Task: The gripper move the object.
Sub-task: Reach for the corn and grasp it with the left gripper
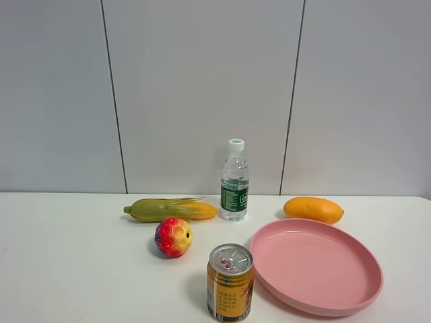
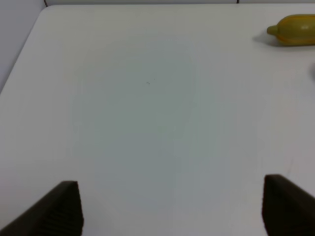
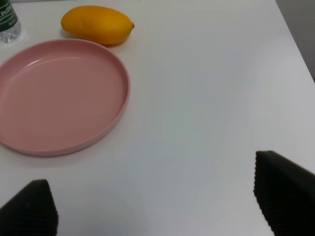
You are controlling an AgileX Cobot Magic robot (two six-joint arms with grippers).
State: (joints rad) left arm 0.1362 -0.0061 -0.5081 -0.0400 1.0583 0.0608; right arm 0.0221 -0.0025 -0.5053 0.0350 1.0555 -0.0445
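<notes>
Both jaw pairs stand wide: left gripper [image 2: 170, 209], right gripper [image 3: 156, 209]. Only the high view shows the whole corn cob [image 1: 170, 209]; its husk end lies well ahead of the left gripper.

Looks like a robot lab or test room to me. Plain white table [image 1: 67, 269] set against a pale grey panel wall [image 1: 202, 81] with thin dark seams running down it. The stuff on it reads as props laid out for a trial: toy corn [image 1: 172, 209], a red-yellow toy fruit [image 1: 174, 237], a mango [image 1: 313, 209], a bottle [image 1: 234, 182], a can [image 1: 229, 282] and a pink plate [image 1: 316, 266]. The wrist views show the left gripper [image 2: 172, 204] and right gripper [image 3: 157, 201] over that same white table, which kinda settles it.
</notes>
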